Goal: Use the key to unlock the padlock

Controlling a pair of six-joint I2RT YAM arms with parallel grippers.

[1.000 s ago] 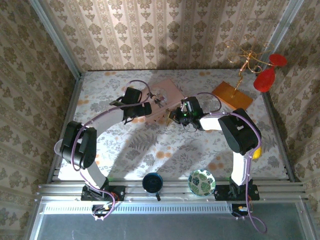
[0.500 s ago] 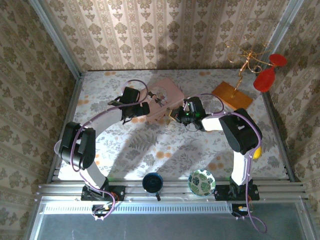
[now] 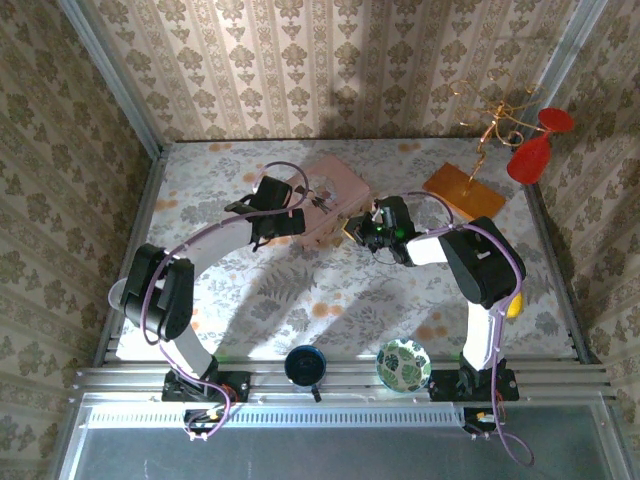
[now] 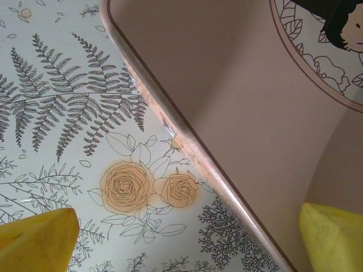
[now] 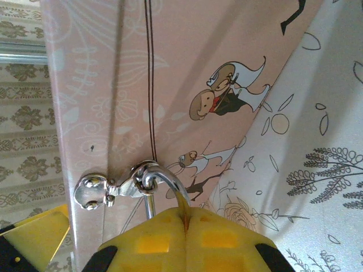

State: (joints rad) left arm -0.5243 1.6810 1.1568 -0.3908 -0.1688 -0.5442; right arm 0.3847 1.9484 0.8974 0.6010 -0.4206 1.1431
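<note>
The pink box lies at the table's middle back. In the right wrist view its side carries a silvery hasp. The padlock's thin shackle is hooked through the hasp's loop. My right gripper is shut on the padlock, and a brass sliver of its body shows between the yellow pads. From above, the right gripper sits at the box's near right side. My left gripper is open and straddles the box's near left edge, with one finger over the tablecloth and the other over the lid.
A gold wire stand on an orange base stands at the back right with a red stemmed glass hanging from it. A dark blue cup and a green patterned bowl sit near the front rail.
Both grippers have shifted a little to the right, and the pink box has slid and turned with them. The right gripper's hold on the padlock is unchanged.
</note>
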